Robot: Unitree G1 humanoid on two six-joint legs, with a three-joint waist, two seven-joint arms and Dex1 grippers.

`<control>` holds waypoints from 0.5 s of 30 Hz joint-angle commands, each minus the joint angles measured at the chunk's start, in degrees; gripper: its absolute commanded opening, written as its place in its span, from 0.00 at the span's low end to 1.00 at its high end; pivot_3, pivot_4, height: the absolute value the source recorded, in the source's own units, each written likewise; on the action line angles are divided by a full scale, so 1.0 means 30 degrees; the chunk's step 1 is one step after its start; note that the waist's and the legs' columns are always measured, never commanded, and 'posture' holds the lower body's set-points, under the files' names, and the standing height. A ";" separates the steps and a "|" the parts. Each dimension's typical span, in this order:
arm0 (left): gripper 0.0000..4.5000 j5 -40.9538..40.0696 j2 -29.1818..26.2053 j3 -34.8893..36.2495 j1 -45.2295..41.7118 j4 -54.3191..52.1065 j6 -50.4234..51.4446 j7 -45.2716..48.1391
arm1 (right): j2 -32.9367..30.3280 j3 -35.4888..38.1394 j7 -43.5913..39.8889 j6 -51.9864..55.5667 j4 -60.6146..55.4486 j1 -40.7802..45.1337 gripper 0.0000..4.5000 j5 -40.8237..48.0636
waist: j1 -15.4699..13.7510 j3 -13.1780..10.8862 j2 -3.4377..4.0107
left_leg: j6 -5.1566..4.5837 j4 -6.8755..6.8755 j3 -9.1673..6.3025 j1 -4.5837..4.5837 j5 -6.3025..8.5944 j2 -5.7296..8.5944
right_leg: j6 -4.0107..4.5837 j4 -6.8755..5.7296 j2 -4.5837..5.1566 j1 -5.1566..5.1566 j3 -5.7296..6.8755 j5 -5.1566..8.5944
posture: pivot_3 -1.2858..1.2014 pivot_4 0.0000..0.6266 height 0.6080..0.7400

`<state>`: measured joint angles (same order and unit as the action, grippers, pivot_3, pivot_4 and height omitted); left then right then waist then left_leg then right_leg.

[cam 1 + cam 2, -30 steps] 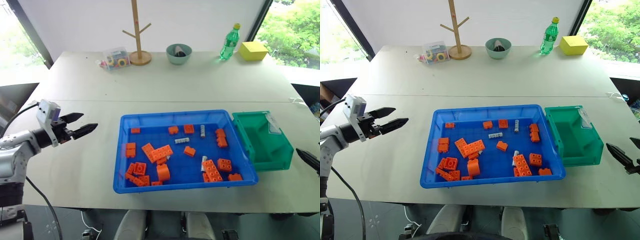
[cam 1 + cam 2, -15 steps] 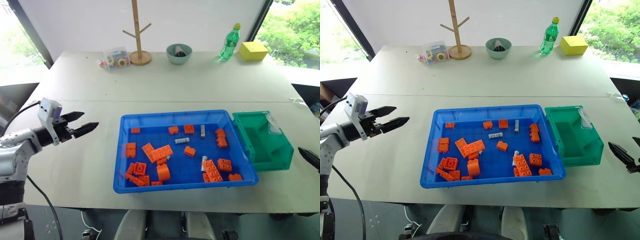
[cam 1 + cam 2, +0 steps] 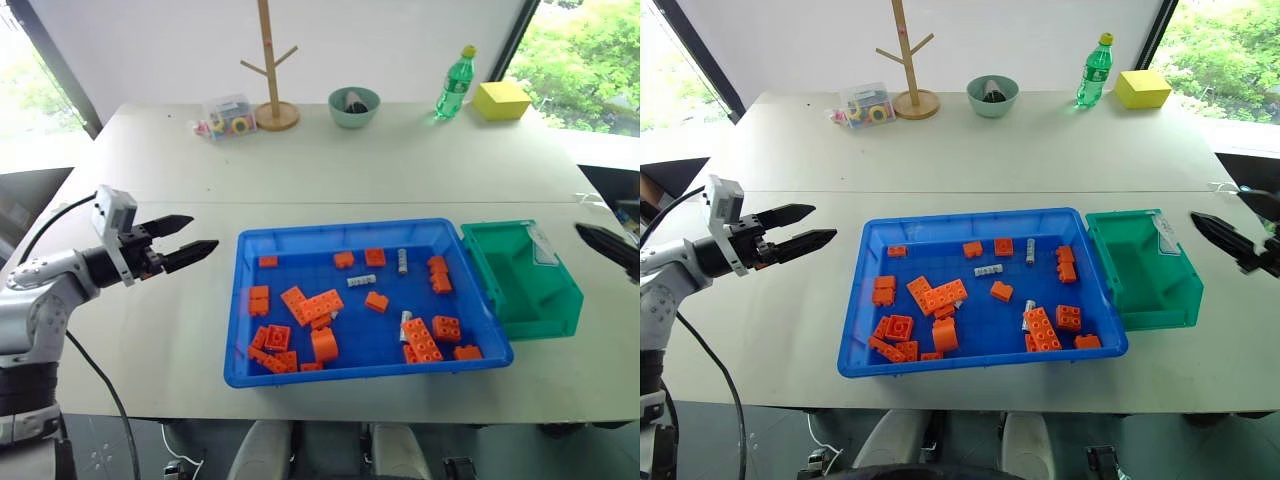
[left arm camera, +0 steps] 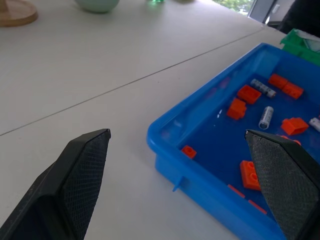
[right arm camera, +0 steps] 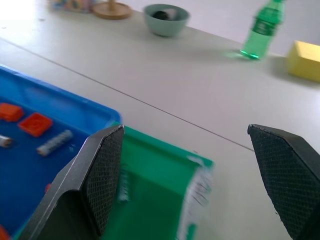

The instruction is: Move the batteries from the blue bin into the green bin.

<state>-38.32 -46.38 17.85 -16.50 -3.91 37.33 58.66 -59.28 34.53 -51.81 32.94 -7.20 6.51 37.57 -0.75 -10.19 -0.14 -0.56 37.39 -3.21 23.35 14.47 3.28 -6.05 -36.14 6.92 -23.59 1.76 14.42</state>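
Observation:
The blue bin (image 3: pixel 232 340) sits near the table's front edge and holds three silver batteries (image 3: pixel 363 281) (image 3: pixel 402 262) (image 3: pixel 407 322) among orange bricks (image 3: pixel 318 306). The green bin (image 3: pixel 545 300) stands against its right end with nothing visible inside. My left gripper (image 3: pixel 200 232) hovers open to the left of the blue bin, pointing at it, with nothing between its fingers. In the left wrist view the bin's near corner (image 4: pixel 165 145) lies ahead. My right gripper (image 3: pixel 1217 205) hangs open just right of the green bin, holding nothing. The right wrist view looks over the green bin (image 5: pixel 155 175).
Along the table's far edge stand a wooden mug tree (image 3: pixel 272 70), a teal bowl (image 3: pixel 354 105), a green bottle (image 3: pixel 451 88), a yellow block (image 3: pixel 503 100) and a clear box of coloured bits (image 3: pixel 228 115).
My right gripper has risen and swung in from the lower right edge to beside the green bin's far right corner. My left gripper has moved a little right, towards the blue bin.

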 commanded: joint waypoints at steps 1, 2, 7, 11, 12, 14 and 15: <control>1.00 -0.1398 -0.1212 0.0388 -0.0225 -0.1800 0.0934 0.1244 | -0.0514 -0.2839 -0.1107 0.0701 -0.2317 0.2037 0.90 0.1039 | 0.0024 -0.0002 -0.0003 | 0.0000 0.0000 -0.0003 0.0007 0.0000 0.0000 | 0.0000 0.0000 0.0000 -0.0010 0.0002 0.0000 | 0.52 0.24 0.72; 1.00 -0.1545 -0.1507 0.0276 -0.0158 -0.2108 0.1084 0.1596 | -0.0440 -0.3862 -0.1415 0.0794 -0.2716 0.2659 0.90 0.1048 | 0.0036 -0.0005 -0.0008 | 0.0000 -0.0006 -0.0004 0.0007 0.0000 -0.0001 | 0.0001 0.0004 0.0000 -0.0011 0.0001 0.0001 | 0.52 0.24 0.72; 1.00 -0.1649 -0.3673 -0.0841 0.0267 -0.3569 0.1373 0.4102 | 0.1699 -1.0113 -0.2621 0.0913 -0.2894 0.7067 0.90 -0.0314 | 0.0168 -0.0029 -0.0012 | 0.0002 -0.0005 0.0001 0.0016 0.0000 -0.0003 | 0.0010 0.0006 0.0002 -0.0029 -0.0002 -0.0003 | 0.52 0.24 0.72; 1.00 -0.1507 -0.4366 -0.1353 -0.0071 -0.3946 0.1106 0.4926 | 0.3059 -1.4349 -0.4721 -0.0412 -0.1777 0.8868 0.90 -0.2709 | 0.0020 -0.0041 -0.0027 | 0.0004 -0.0012 0.0000 0.0036 -0.0001 0.0000 | 0.0017 0.0007 0.0004 -0.0056 0.0002 -0.0006 | 0.52 0.24 0.72; 1.00 -0.1450 -0.4443 -0.1473 -0.0174 -0.4047 0.0973 0.5099 | 0.3670 -1.5371 -0.4982 -0.1156 -0.1096 0.9362 0.90 -0.3632 | 0.0002 -0.0043 -0.0029 | 0.0005 -0.0012 -0.0001 0.0042 -0.0002 0.0001 | 0.0016 0.0008 -0.0001 -0.0060 0.0004 -0.0006 | 0.52 0.24 0.72; 1.00 -0.1251 -0.4477 -0.1669 -0.0321 -0.4176 0.0734 0.5201 | 0.4925 -1.6961 -0.5177 -0.2003 0.0348 1.0252 0.90 -0.5050 | 0.0072 -0.0044 -0.0034 | 0.0007 -0.0006 0.0001 0.0049 -0.0003 0.0006 | 0.0012 0.0007 -0.0002 -0.0062 0.0005 -0.0009 | 0.52 0.24 0.72; 1.00 -0.1182 -0.4442 -0.1748 -0.0393 -0.4180 0.0663 0.5152 | 0.5365 -1.7651 -0.5536 -0.2432 0.0972 1.0588 0.90 -0.5670 | 0.0096 -0.0046 -0.0033 | 0.0020 -0.0004 0.0003 0.0049 -0.0011 0.0007 | 0.0013 0.0006 -0.0009 -0.0063 0.0005 -0.0015 | 0.52 0.24 0.72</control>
<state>-42.19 -58.83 12.18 -16.74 -15.18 40.52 73.68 -43.83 -16.15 -66.84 28.44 -6.15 36.59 23.61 -0.46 -10.32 -0.24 -0.47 37.37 -3.20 23.49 14.41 3.31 -6.01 -36.14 6.87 -23.81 1.78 14.37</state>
